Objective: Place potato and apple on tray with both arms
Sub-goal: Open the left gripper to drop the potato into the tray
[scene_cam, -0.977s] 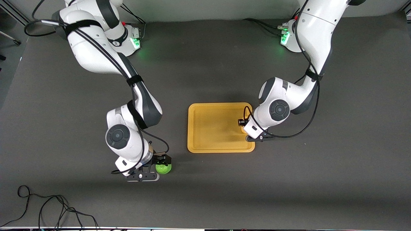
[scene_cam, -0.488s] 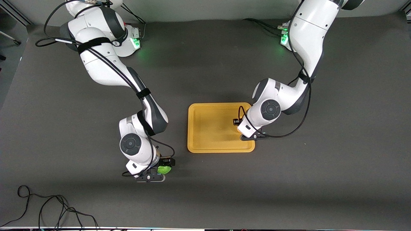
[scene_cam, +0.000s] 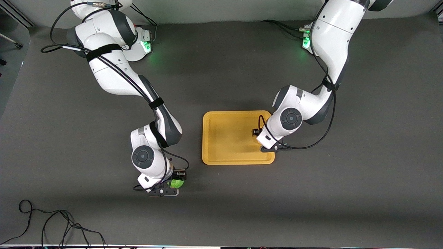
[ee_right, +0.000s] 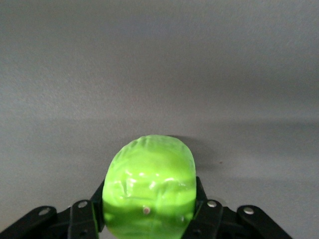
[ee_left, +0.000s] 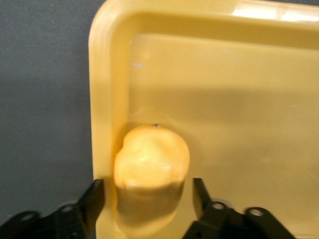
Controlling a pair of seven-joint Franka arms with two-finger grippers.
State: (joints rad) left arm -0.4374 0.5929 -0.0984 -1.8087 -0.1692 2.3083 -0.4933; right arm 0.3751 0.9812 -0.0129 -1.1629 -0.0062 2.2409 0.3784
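Note:
The yellow-orange tray (scene_cam: 226, 138) lies mid-table. The potato (ee_left: 151, 172) lies in it against the rim at the left arm's end; in the front view the left hand hides it. My left gripper (scene_cam: 258, 135) is low over that spot, and its fingers (ee_left: 94, 196) stand apart on either side of the potato with gaps, open (ee_left: 148, 194). The tray floor (ee_left: 239, 99) fills the left wrist view. My right gripper (scene_cam: 177, 180) is shut on the green apple (scene_cam: 177, 183), at or just above the table, nearer to the front camera than the tray and toward the right arm's end. The apple (ee_right: 149, 191) sits squeezed between the fingers (ee_right: 202, 199).
A loose black cable (scene_cam: 52, 224) lies on the table at the near corner toward the right arm's end. Dark bare table (scene_cam: 193, 180) lies between the apple and the tray.
My right arm has come down and closed its gripper on the apple. My left hand has hardly moved over the tray.

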